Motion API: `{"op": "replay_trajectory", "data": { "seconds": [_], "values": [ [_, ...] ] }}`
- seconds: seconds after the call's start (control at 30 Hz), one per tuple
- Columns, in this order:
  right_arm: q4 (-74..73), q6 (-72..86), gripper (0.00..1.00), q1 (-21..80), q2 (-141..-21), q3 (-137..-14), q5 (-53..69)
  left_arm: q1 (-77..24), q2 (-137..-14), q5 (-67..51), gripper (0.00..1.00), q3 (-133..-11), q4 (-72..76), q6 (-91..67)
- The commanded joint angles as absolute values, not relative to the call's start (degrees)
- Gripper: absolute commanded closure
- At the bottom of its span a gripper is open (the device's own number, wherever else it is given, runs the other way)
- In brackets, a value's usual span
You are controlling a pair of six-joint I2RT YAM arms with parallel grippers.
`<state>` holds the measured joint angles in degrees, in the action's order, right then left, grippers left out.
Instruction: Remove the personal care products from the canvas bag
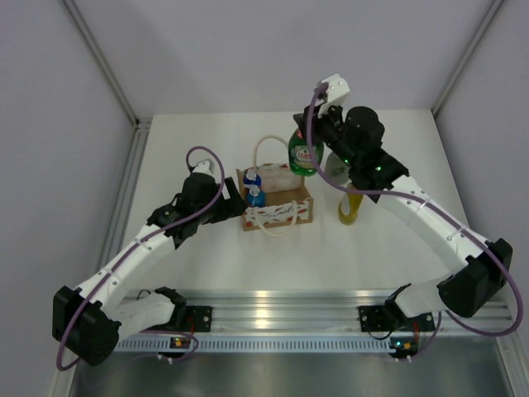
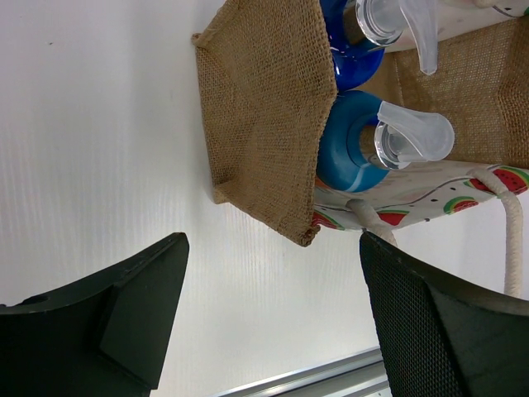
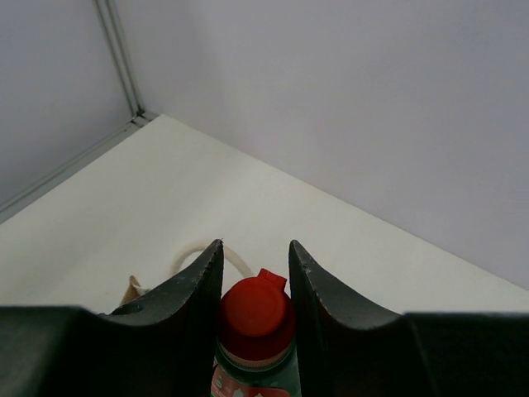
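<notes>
Top centre of the overhead frame: the right gripper [image 3: 254, 248] pinches a round green bottle [image 1: 304, 152] by its red cap [image 3: 254, 316], near the upper right corner of the canvas bag [image 1: 281, 213]. The left gripper [image 2: 273, 248], fingers spread wide, sits beside the bag's left end. Two blue bottles [image 2: 351, 157] stand inside. A yellow bottle [image 1: 350, 207] stands on the table [image 1: 207, 256], right of the bag.

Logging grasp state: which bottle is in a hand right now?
The round green red-capped bottle, clamped at its cap by the right hand. The yellow bottle stands beside the canvas bag; the blue bottles sit inside it.
</notes>
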<state>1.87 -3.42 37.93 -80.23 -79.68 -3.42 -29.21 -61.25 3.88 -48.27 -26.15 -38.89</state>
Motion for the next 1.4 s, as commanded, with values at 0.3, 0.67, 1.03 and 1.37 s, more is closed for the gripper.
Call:
{"op": "replay_trajectory", "data": {
  "seconds": [0.3,0.67,1.03,1.37],
  "values": [
    [6.2,-0.9,1.0,18.4,-66.7,-78.5,-5.8,-29.4,-60.4,3.5,0.11,-47.9,-24.7,-38.8],
    [15.3,-1.6,1.0,8.8,-61.4,-60.0,-17.8,-29.4,-60.4,3.4,0.11,-47.6,-24.7,-38.9],
    [34.8,2.2,1.0,5.0,-62.4,-43.5,-20.0,-29.4,-59.9,3.5,0.11,-47.8,-24.6,-38.3],
    [40.2,3.2,1.0,1.9,-68.1,-40.4,-17.0,-29.4,-59.8,3.5,0.11,-47.9,-24.7,-38.2]
  ]
}}
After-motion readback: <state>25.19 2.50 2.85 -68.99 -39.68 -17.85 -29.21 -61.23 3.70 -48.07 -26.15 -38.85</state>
